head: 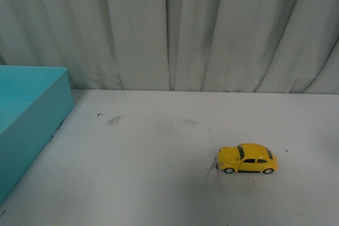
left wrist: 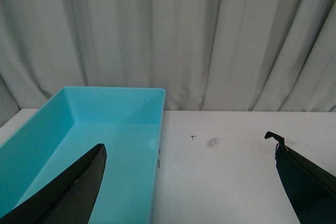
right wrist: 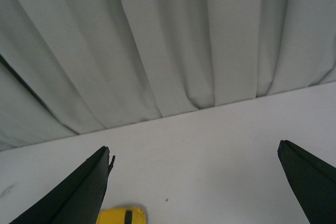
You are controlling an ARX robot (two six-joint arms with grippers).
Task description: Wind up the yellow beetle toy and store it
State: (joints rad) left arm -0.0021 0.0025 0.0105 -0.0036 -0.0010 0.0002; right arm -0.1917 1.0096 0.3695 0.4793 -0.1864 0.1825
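Observation:
The yellow beetle toy (head: 247, 159) stands on its wheels on the white table, right of centre in the front view, its nose pointing left. Neither arm shows in that view. In the right wrist view only a sliver of the yellow beetle toy (right wrist: 122, 216) peeks out at the frame's lower edge, close to one black finger (right wrist: 79, 192). My right gripper (right wrist: 194, 150) is open and holds nothing. My left gripper (left wrist: 189, 145) is open too, with one finger over the turquoise box (left wrist: 131, 95) and the other over bare table.
The turquoise box (head: 58, 104) sits at the table's left edge, open-topped with nothing visible inside. A grey pleated curtain (head: 175, 30) hangs along the table's back edge. Small dark scuff marks (head: 113, 120) dot the white table (head: 153, 173).

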